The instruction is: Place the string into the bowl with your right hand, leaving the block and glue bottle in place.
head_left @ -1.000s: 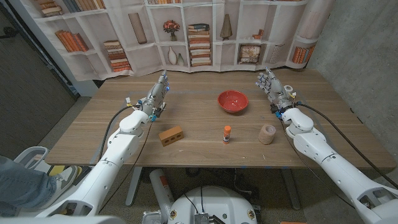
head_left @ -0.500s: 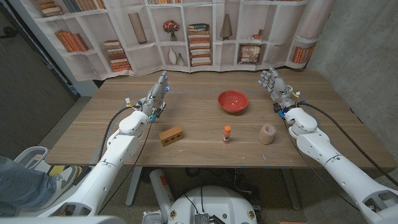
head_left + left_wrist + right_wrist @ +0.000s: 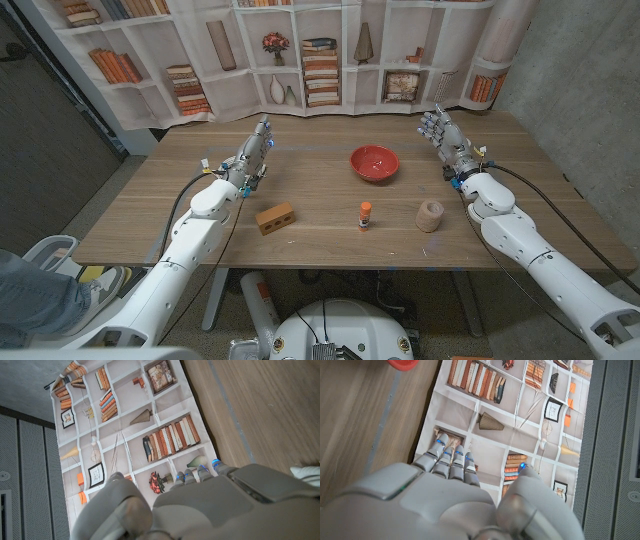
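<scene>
We see the string (image 3: 429, 215) as a small tan roll standing on the counter (image 3: 320, 190), near the front edge on the right side. It stands up on its flat end, so its long way points up, as best we can tell. Our right robot hand (image 3: 446, 141) is up by the far right part of the counter, with its fingers straight and a little apart, and it holds nothing. The string lies well apart from that robot hand, closer to us and a little toward the middle. So we think the right robot hand must come back toward the front edge and drop down over the roll to take it. The right arm is much nearer to the string than the left arm is. Our left robot hand (image 3: 252, 156) waits on the far left side, fingers out and holding nothing too. The red bowl (image 3: 374, 162) sits past the middle of the counter, farther back than the string and to its left. The glue bottle (image 3: 365, 215) stands just left of the string, with a gap between them, and the block (image 3: 275, 217) lies farther left. We think the hand should come at the string from the right side, so it will not bump the glue bottle.
</scene>
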Controlling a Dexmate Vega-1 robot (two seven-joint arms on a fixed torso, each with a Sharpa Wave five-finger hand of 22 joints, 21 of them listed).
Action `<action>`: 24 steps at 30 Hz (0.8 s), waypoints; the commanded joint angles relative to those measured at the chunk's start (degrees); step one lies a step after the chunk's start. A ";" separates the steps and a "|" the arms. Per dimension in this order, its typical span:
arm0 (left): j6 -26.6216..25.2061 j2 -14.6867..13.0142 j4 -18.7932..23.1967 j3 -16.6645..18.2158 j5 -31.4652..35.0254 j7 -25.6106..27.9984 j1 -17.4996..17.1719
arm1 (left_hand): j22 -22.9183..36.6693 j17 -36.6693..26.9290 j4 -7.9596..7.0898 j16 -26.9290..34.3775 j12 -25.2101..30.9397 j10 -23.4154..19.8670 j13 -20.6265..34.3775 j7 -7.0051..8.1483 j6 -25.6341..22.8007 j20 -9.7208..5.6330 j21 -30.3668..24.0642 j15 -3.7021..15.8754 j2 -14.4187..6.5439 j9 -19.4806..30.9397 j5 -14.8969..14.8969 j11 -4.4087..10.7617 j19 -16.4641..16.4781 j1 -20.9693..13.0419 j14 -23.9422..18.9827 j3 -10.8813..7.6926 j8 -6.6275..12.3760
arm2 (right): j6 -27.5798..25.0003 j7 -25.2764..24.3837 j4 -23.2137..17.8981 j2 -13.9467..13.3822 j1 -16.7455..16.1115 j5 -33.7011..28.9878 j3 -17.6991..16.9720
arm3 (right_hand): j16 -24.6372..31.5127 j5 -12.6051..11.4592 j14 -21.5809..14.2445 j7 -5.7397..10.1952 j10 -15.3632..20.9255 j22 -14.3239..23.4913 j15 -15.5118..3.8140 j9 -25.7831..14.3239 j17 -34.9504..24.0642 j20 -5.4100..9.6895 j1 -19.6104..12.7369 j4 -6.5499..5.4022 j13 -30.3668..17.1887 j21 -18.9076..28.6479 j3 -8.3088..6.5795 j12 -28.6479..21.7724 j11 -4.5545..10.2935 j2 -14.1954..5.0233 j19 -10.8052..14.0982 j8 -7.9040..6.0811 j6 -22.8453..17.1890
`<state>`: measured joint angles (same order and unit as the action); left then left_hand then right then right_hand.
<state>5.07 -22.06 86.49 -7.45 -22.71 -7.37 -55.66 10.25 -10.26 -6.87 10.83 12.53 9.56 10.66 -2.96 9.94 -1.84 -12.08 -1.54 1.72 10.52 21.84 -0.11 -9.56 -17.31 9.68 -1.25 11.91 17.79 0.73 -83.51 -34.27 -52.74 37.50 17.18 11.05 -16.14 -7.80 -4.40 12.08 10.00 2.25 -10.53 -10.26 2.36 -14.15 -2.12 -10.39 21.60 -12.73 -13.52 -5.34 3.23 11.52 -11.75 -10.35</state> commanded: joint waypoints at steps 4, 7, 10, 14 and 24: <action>-0.25 -1.43 1.45 -0.45 0.83 -0.40 -0.73 | 0.17 -0.19 0.16 0.28 0.26 0.20 0.19 0.00 0.37 -0.38 0.14 0.00 -0.09 0.26 0.34 -0.07 -6.40 -0.57 4.05 -0.06 0.24 | 0.15 -0.07 -1.93 -1.75 -1.54 0.43 -1.36 | 0.03 -0.11 -0.01 -0.06 0.24 0.15 0.09 -0.26 -0.16 -0.01 -0.78 0.35 -0.19 -0.35 -0.12 0.17 0.20 -0.10 -0.08 0.15 -0.11; -0.26 -1.70 1.91 -0.45 0.81 -0.57 -0.80 | 0.17 -0.19 0.18 0.28 0.27 0.13 0.19 -0.01 0.27 -0.37 0.15 -0.01 -0.12 0.26 0.37 -0.23 -6.39 -0.63 4.00 -0.04 0.26 | 0.68 -0.14 -1.84 -1.95 -1.74 0.28 -1.69 | -0.02 -0.11 0.10 -0.05 0.25 0.15 0.12 -0.26 -0.16 -0.06 -0.82 0.37 -0.19 -0.44 -0.13 0.19 0.25 -0.14 -0.14 0.16 -0.11; -0.43 -1.93 2.38 -0.48 0.90 -0.46 -0.86 | 0.18 -0.19 0.21 0.27 0.24 0.11 0.19 0.02 0.25 -0.35 0.17 0.01 -0.16 0.26 0.40 -0.21 -6.39 -0.69 3.98 -0.01 0.23 | 1.05 -0.46 -1.80 -2.03 -1.95 0.23 -2.05 | -0.02 -0.11 0.06 -0.02 0.21 0.15 0.08 -0.26 -0.17 -0.07 -0.86 0.40 -0.19 -0.53 -0.14 0.24 0.32 -0.20 -0.17 0.16 -0.15; -0.33 -2.05 2.72 -0.56 0.89 -0.49 -0.94 | 0.18 -0.19 0.25 0.25 0.23 0.04 0.19 -0.01 0.15 -0.36 0.18 0.02 -0.22 0.26 0.45 0.00 -6.36 -0.77 3.95 0.03 0.23 | 1.57 -0.78 -1.55 -1.96 -2.13 0.31 -2.49 | -0.01 -0.11 -0.03 -0.04 0.29 0.16 0.10 -0.26 -0.16 -0.05 -0.94 0.45 -0.19 -0.64 -0.16 0.24 0.25 -0.28 -0.14 0.17 -0.21; -0.07 -2.36 3.12 -0.71 0.55 -0.97 -1.18 | 0.18 -0.20 0.31 0.23 0.20 -0.08 0.19 0.01 0.02 -0.32 0.22 0.03 -0.32 0.27 0.53 0.10 -6.38 -0.92 3.85 0.12 0.20 | 1.98 -2.26 -2.03 -2.66 -2.92 -0.40 -3.46 | -0.02 -0.14 -0.16 0.07 0.51 0.16 -0.11 -0.27 -0.16 -0.06 -1.15 0.60 -0.20 -0.86 -0.20 0.25 0.39 -0.41 -0.03 0.20 -0.25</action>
<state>5.03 -23.92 88.88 -8.02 -22.00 -8.04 -56.52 10.25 -10.26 -6.87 10.83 12.52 9.56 10.66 -2.96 9.94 -1.84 -11.85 -1.54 1.49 10.52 22.06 -0.11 -9.56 -17.53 9.67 -1.25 11.91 19.12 -0.35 -85.16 -36.22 -54.86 37.82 14.73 11.05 -16.14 -7.79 -4.40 12.08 10.00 2.25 -10.53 -10.25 2.35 -14.44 -1.73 -10.39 21.12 -12.81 -13.52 -5.34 2.92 11.51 -11.75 -10.35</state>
